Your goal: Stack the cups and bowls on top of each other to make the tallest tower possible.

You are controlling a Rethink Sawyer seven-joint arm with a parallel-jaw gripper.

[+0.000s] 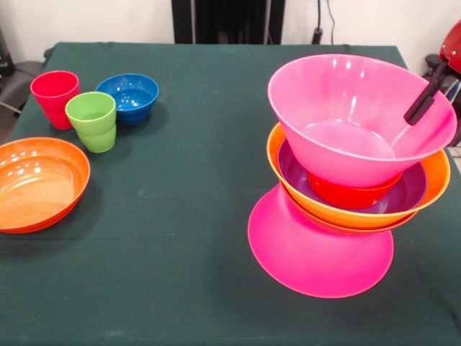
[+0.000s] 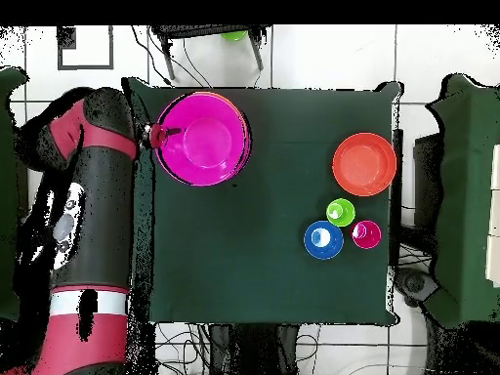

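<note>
- The tower stood on the table, its top pink bowl sitting tilted.
- The jaws were open at that bowl's rim; pulling away unevenly could tip it.
- The red cup, green cup, blue bowl and orange bowl waited close together; a narrow cup might topple.

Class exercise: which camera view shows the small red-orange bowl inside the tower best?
The front view: the small red-orange bowl peeks out beneath the top pink bowl, sitting in the purple bowl. In the overhead view the top pink bowl covers it completely.
</note>
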